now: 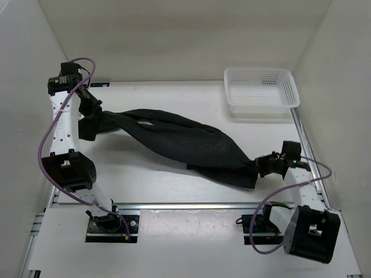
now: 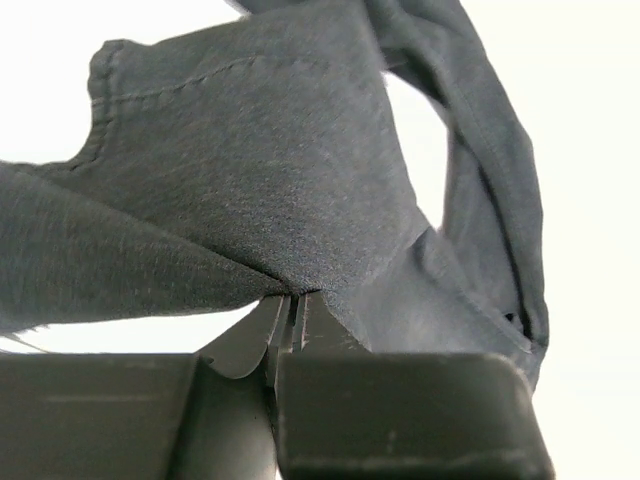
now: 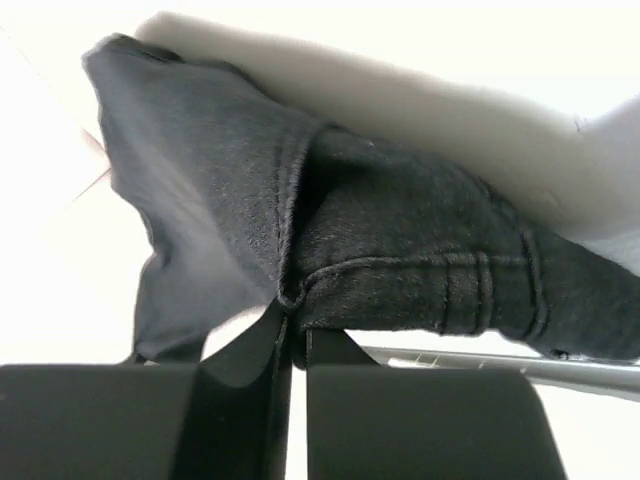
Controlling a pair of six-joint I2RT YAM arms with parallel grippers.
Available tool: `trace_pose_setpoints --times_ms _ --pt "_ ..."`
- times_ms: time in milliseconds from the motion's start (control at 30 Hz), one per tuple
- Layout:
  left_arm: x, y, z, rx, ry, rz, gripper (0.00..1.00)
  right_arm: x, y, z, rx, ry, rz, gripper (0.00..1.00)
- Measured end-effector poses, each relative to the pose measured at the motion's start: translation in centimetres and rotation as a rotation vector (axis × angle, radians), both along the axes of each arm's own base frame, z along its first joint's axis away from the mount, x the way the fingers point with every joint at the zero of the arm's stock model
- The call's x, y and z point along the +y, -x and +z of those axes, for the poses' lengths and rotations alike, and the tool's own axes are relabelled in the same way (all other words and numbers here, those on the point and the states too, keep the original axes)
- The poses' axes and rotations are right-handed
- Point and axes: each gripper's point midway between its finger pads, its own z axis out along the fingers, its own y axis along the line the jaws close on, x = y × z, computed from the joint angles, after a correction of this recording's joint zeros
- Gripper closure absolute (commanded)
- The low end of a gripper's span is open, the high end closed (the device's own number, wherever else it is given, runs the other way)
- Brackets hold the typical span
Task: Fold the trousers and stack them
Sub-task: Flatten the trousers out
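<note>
From above, the trousers (image 1: pixel 185 145) stretch twisted across the middle of the bench (image 1: pixel 174 194), from the left edge to the near right. I judge they should be untwisted and laid flat before folding. The white basket (image 1: pixel 262 92) at the far right corner is well apart, so it is no obstacle. Left wrist: the left gripper (image 2: pixel 292 300) is clamped on a fold of cloth. Right wrist: the right gripper (image 3: pixel 290 318) is pinched on a stitched hem

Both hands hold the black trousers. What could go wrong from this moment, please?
1. The right hand pinches only a thin edge of the trousers near a seam; the cloth may slip out when pulled.
2. Between the left hand and the right one the legs look twisted, so a fold may come out crooked.
3. A wide swing could brush the basket.
</note>
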Motion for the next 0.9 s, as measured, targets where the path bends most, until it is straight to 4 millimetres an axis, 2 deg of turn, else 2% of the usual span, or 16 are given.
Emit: trace_pose_setpoints --times_ms 67,133,200,300,367,400,467,500,567,667,700,733,767,833,867,900 --pt "0.1 -0.8 0.4 -0.015 0.006 -0.001 0.9 -1.4 -2.0 1.8 -0.027 0.058 -0.013 1.0" --pt "0.1 -2.0 1.0 -0.033 0.011 -0.005 0.9 -3.0 -5.6 5.5 -0.126 0.137 -0.009 1.0" --pt "0.0 -3.8 2.2 -0.074 0.027 -0.018 0.9 -4.5 -10.1 11.1 -0.266 0.232 0.016 1.0" --pt "0.3 -6.7 5.2 -0.203 0.044 -0.023 0.9 -6.4 -16.2 21.8 -0.545 0.384 0.048 1.0" --pt "0.7 -6.6 6.7 -0.248 0.069 -0.006 0.9 -6.9 -17.3 27.8 -0.706 0.472 0.059 1.0" --pt "1.0 -6.3 7.5 -0.272 0.087 0.004 0.9 -6.8 -16.9 30.0 -0.771 0.51 0.067 1.0" --pt "1.5 -5.4 9.0 -0.309 0.108 0.021 0.9 -6.5 -14.9 32.3 -0.848 0.568 0.083 1.0" --pt "1.7 -4.9 9.5 -0.324 0.115 0.029 0.9 -6.4 -13.4 32.4 -0.861 0.597 0.085 1.0" --pt "1.8 -3.4 9.7 -0.323 0.125 0.043 0.9 -6.4 -10.5 30.8 -0.838 0.637 0.082 1.0" --pt "1.5 -0.8 8.3 -0.275 0.13 0.062 0.9 -6.8 -6.0 24.6 -0.699 0.677 0.061 0.97" --pt "1.3 0.3 7.1 -0.238 0.13 0.068 0.9 -6.9 -4.6 22.4 -0.643 0.688 0.05 0.89" --pt "1.2 1.5 5.7 -0.197 0.128 0.074 0.9 -7.0 -3.2 20.0 -0.58 0.695 0.039 0.74" --pt "1.1 2.6 4.2 -0.154 0.127 0.076 0.82 -7.2 -1.7 17.5 -0.505 0.703 0.033 0.36" --pt "1.0 5.4 0.5 -0.044 0.114 0.085 0.65 -8.4 1.1 13.8 -0.363 0.748 -0.009 0.09" --pt "1.0 6.9 -1.3 0.012 0.105 0.088 0.49 -9.0 2.1 12.9 -0.318 0.768 -0.033 0.06" --pt "1.1 8.3 -2.9 0.067 0.101 0.093 0.17 -9.6 3.1 12.6 -0.291 0.798 -0.058 0.04"
